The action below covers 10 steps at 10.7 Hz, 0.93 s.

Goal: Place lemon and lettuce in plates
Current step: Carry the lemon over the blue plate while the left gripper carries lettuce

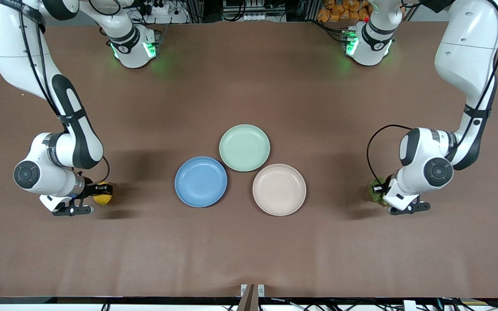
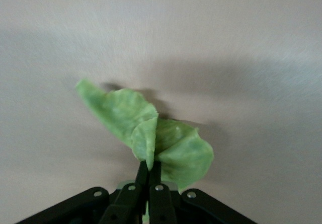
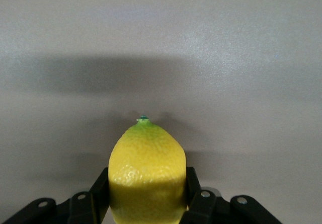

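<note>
The yellow lemon (image 1: pixel 102 196) with a green stem tip sits between the fingers of my right gripper (image 1: pixel 101 193) at the right arm's end of the table; in the right wrist view the lemon (image 3: pixel 147 173) fills the gap and both fingers press its sides. My left gripper (image 1: pixel 378 192) is shut on the green wrinkly lettuce (image 1: pixel 375 192) at the left arm's end; in the left wrist view the lettuce (image 2: pixel 151 136) hangs from the pinched fingertips (image 2: pixel 150 168). The blue plate (image 1: pixel 201 181) and the beige-white plate (image 1: pixel 279 189) lie empty mid-table.
A pale mint-green plate (image 1: pixel 244 147) lies between the two plates, farther from the front camera, close to both. Both arms' bases stand at the table's back edge.
</note>
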Motion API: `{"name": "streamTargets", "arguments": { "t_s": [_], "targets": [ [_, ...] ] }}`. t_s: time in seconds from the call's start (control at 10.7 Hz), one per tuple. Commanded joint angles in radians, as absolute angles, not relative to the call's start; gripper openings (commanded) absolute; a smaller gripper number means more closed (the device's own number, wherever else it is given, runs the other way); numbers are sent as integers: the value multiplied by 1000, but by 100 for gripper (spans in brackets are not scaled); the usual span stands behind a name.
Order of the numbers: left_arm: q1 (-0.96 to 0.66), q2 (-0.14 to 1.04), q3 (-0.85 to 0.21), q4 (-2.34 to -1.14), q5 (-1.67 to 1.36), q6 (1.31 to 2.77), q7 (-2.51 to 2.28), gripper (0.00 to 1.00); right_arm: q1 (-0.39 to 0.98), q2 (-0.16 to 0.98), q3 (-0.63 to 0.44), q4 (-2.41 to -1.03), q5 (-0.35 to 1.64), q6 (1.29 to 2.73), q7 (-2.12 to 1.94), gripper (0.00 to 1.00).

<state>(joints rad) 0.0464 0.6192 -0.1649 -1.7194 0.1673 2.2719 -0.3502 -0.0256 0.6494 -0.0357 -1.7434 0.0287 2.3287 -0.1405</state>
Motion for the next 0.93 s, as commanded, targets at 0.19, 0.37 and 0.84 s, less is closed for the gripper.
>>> {"name": "streamTargets", "arguments": {
  "t_s": [0.19, 0.37, 0.84],
  "targets": [
    [48, 526, -225, -1675, 117, 2174, -362, 0, 3, 624, -29, -1760, 35, 2332, -144, 6],
    [46, 503, -233, -1671, 112, 2161, -364, 0, 27, 600, -28, -1752, 43, 2281, -98, 3],
    [29, 494, -316, -1612, 78, 2111, -521, 0, 165, 566, -17, -1666, 44, 2136, 194, 2]
  ]
}}
